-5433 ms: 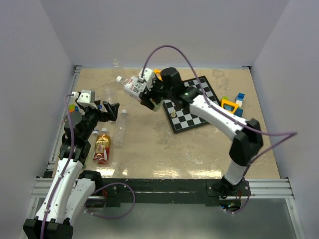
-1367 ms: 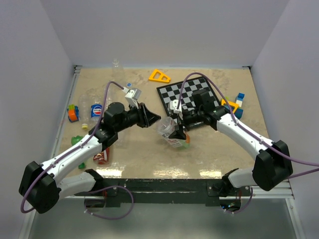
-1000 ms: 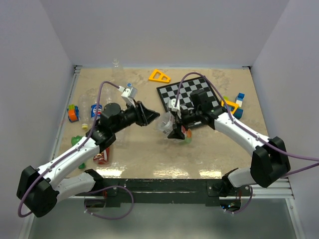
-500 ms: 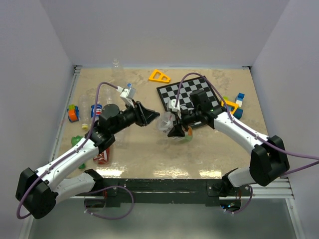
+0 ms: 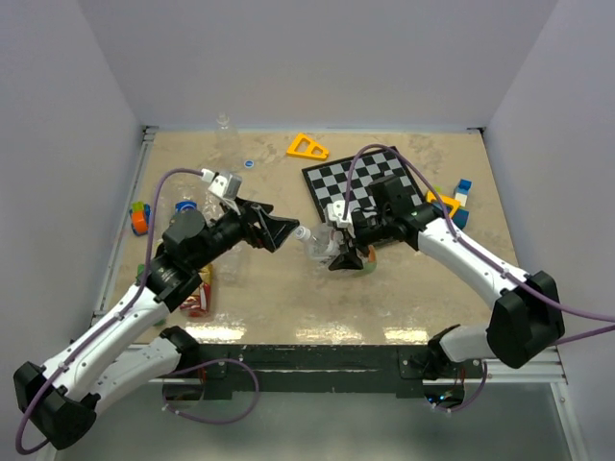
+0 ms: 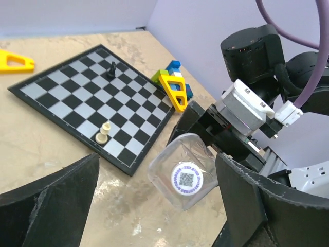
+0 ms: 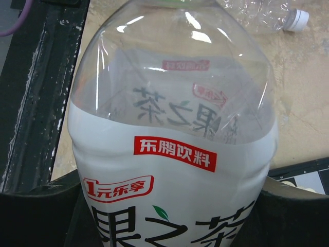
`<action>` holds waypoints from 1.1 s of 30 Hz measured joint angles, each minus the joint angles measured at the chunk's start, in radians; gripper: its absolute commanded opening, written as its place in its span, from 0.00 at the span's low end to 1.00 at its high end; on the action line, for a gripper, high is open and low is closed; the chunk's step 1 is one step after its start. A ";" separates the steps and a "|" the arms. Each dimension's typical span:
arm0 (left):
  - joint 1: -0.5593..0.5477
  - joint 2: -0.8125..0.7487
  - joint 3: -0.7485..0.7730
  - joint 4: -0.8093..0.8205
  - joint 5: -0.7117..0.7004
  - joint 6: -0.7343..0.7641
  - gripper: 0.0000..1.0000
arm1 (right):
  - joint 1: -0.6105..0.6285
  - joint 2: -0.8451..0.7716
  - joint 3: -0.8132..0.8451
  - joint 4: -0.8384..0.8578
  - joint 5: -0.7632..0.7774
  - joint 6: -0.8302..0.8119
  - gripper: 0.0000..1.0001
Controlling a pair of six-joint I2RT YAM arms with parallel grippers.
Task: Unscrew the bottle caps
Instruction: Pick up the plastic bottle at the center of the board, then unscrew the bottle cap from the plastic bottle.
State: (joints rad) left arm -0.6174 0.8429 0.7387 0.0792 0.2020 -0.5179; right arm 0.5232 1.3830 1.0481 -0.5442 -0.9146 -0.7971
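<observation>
Bottle [image 7: 172,128] of clear, smooth, glossy plastic, light glinting on its shoulder; a smooth white printed label wraps its lower part; left gripper [image 6: 157,157] has 2 fingers [image 6: 49,203] of black, matt material, rough and grainy at the edges; chessboard [image 6: 97,98] matt, black and grey; table [image 5: 269,298] beige, stone-mottled, with a faint sheen along its near edge; bare metal rail [image 5: 519,360] at that edge; arm shells [image 5: 461,257] smooth white plastic; cable [image 6: 266,13] smooth, purple.

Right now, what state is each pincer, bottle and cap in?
left pincer: open, holding nothing.
right pincer: shut on the held bottle.
held bottle: tipped sideways, neck toward the left pincer.
white cap: seems still on its neck.
blue cap: loose, on no bottle.
back clear bottle: upright.
</observation>
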 measured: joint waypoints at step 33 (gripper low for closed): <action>0.000 0.019 0.043 0.011 0.497 0.612 0.74 | -0.038 -0.092 -0.004 -0.130 0.007 -0.232 0.09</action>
State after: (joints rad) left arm -0.6170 0.8619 0.7815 0.0898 0.6991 0.0940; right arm 0.4854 1.2911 1.0439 -0.6739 -0.9077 -1.0286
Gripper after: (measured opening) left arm 0.818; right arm 0.674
